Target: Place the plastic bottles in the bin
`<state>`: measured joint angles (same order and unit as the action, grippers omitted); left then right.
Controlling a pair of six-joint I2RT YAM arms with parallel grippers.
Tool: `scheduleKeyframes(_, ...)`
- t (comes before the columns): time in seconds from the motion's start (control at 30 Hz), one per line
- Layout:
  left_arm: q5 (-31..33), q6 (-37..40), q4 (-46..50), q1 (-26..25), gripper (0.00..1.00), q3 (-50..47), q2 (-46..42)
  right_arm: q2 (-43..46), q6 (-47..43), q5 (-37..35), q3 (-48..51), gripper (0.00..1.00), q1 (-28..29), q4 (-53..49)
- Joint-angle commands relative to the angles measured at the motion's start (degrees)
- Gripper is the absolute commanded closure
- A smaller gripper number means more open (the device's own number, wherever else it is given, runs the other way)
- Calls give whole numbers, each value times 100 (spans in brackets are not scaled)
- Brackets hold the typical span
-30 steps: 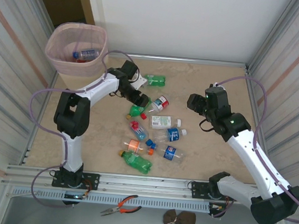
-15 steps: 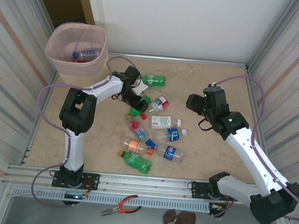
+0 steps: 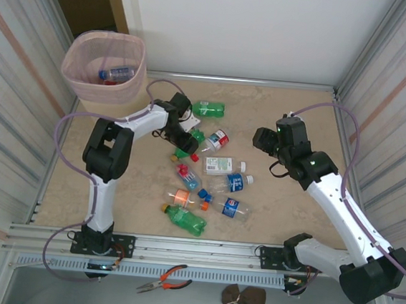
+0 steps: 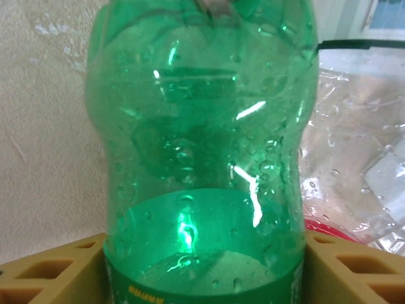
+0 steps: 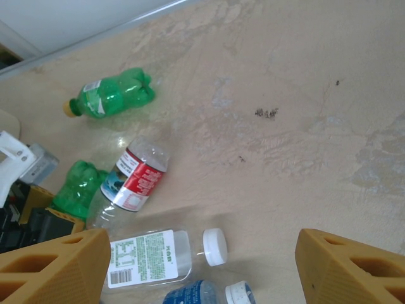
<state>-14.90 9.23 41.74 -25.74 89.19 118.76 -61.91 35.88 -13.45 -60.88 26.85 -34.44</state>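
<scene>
My left gripper (image 3: 187,140) is down at the table (image 3: 114,179), left of centre, with a green bottle (image 4: 202,158) between its fingers (image 4: 50,272). In the left wrist view both tan fingers lie against the bottle, 1 on each side. I have it pinched across the body near its label band. Droplets bead its inner wall. It is still on the table. The red-label bottle (image 5: 136,176) lies just beside it.

My right gripper (image 5: 202,244) hangs over the right half of the table, its fingers spread wide with nothing between them. Below it a 2nd green bottle (image 5: 111,95) lies towards the far edge. A white-label bottle (image 5: 155,256) with a white cap lies nearer.

The bin (image 3: 80,47) stands at the far-left corner with a pink liner (image 3: 136,66) folded over its rim, well apart from the bottle I grip. At least 1 bottle (image 3: 117,73) lies inside it, showing blue and red.

More bottles lie loose mid-table between my arms. There is an orange-label bottle (image 3: 182,197) and a blue-label bottle (image 3: 230,208). A green bottle with an orange cap (image 3: 185,220) is nearest my bases.
</scene>
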Motion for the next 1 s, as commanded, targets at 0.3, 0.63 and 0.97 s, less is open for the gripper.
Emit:
scheduleKeyframes(0.3, 135, 102, -8, -36, 42, -52, 82, 61, 148, -52, -58, 24, -48, -90)
scheduleKeyframes(0.63, 214, 74, 1, -21, 46, -16, -232, 65, 148, -62, -60, 24, -49, -73)
scheduleKeyframes(0.97, 277, -8, 23, 69, 46, 206, -807, 21, 121, -57, -74, 24, -57, -28)
